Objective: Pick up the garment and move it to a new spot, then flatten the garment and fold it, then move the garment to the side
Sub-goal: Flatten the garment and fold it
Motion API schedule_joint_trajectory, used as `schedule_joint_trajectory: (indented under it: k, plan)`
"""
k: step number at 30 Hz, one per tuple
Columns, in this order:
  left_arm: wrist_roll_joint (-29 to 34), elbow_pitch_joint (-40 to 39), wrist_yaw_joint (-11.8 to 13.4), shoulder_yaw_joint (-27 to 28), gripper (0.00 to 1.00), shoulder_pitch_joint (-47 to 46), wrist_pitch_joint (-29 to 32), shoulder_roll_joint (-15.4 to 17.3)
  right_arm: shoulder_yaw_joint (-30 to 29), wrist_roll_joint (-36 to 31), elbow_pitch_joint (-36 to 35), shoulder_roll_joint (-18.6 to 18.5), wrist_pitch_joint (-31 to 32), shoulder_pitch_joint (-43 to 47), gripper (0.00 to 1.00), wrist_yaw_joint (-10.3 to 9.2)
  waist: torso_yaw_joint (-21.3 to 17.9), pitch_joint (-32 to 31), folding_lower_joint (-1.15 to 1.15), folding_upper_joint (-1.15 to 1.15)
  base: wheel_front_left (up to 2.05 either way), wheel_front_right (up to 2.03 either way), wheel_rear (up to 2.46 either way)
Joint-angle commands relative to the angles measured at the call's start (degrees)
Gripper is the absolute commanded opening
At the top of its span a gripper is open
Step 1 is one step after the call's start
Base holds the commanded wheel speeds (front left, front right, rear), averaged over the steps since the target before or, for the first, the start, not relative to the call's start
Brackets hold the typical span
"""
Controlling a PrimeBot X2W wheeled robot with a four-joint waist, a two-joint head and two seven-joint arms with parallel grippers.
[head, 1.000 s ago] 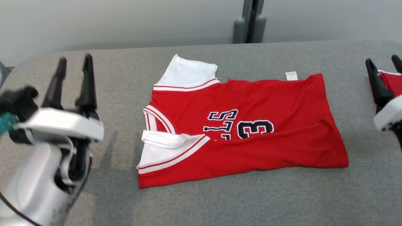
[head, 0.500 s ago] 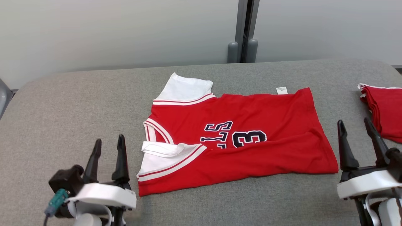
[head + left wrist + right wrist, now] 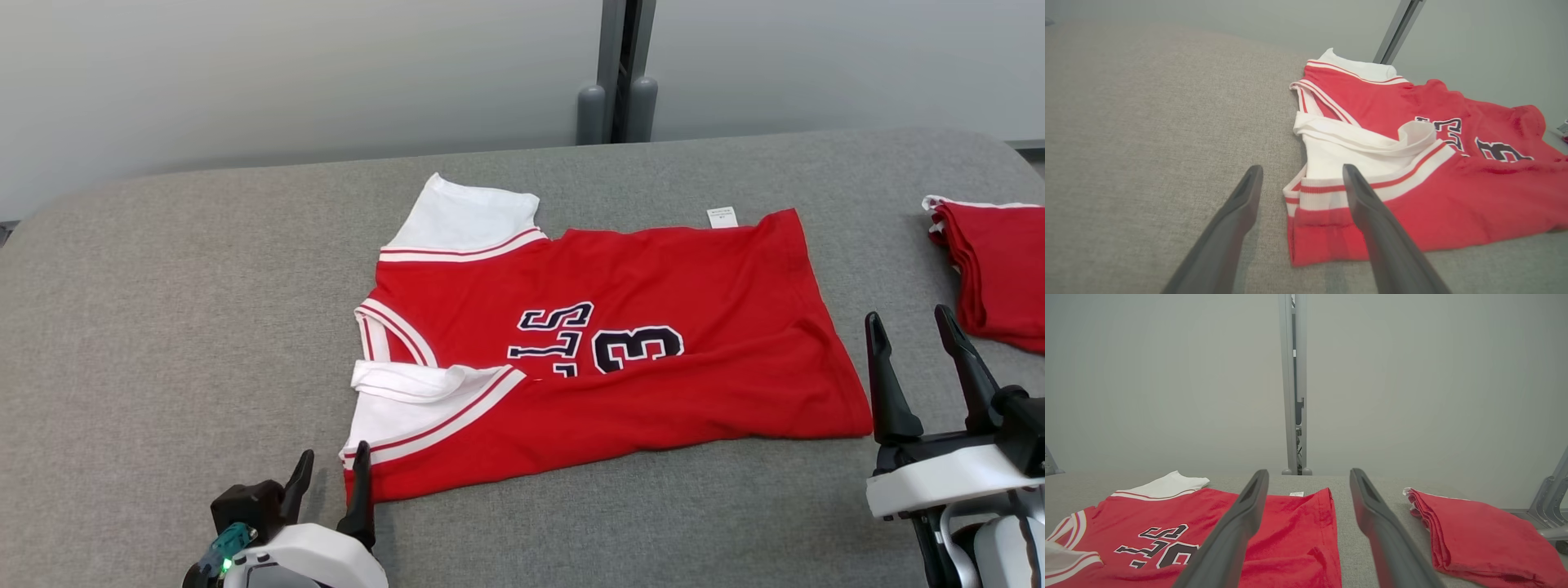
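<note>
Partly folded red jersey (image 3: 604, 351) on grey table (image 3: 163, 327), both grippers open

The red-and-white cloth jersey (image 3: 653, 294), ahead and right of the left hand (image 3: 335, 451), carries dark, white-edged letters ending "LS" and a "3". The print on its small white hem tag (image 3: 722, 217) is too small to read.

The red shirt (image 3: 694, 278) lies flat in the middle of the grey table (image 3: 163, 327). Its neck end points left and its bottom edge points right. It has white sleeves (image 3: 469, 219) with red stripes, dark letters and a big 3. The near side is folded over. A small white tag (image 3: 722, 217) sticks out at the far edge.
</note>
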Motion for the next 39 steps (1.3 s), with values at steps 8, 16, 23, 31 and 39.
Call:
schedule_joint_trajectory:
  k: [8, 16, 23, 31, 39]
  plan:
    - [-3.11, 11.1, -0.37, -1.8, 1.0, -5.84, -0.11, 0.07, -0.17, -0.45, -0.07, 0.19, -0.04, -0.92, 1.0, -0.02, -1.77, 1.86, 0.0, 0.0, 0.0, 0.0, 0.0]
    - [-6.15, 19.01, 0.69, -4.11, 1.0, -8.94, 1.74, -0.08, 0.17, -0.77, -0.31, 0.39, -0.04, -1.41, 1.0, -0.02, -2.81, 2.74, 0.0, 0.0, 0.0, 0.0, 0.0]
    - [-8.86, 22.85, -0.25, -7.16, 0.14, -9.52, 3.69, -0.28, -0.39, -1.07, 0.1, 0.5, -0.04, -1.09, 1.0, -0.02, -2.6, 2.54, 0.0, 0.0, 0.0, 0.0, 0.0]
    - [-11.53, 23.14, -2.05, -9.59, 0.0, -9.47, 3.24, -0.15, -0.54, -0.85, 1.26, 0.84, -0.04, -0.6, 1.0, -0.02, -1.99, 1.36, 0.0, 0.0, 0.0, 0.0, 0.0]
    - [-11.84, 19.11, -3.04, -8.98, 0.0, -10.75, 0.45, 0.59, -2.05, 1.78, 7.17, 1.64, -0.05, -0.25, 1.0, -0.02, -0.87, -0.18, 0.0, 0.0, 0.0, 0.0, 0.0]
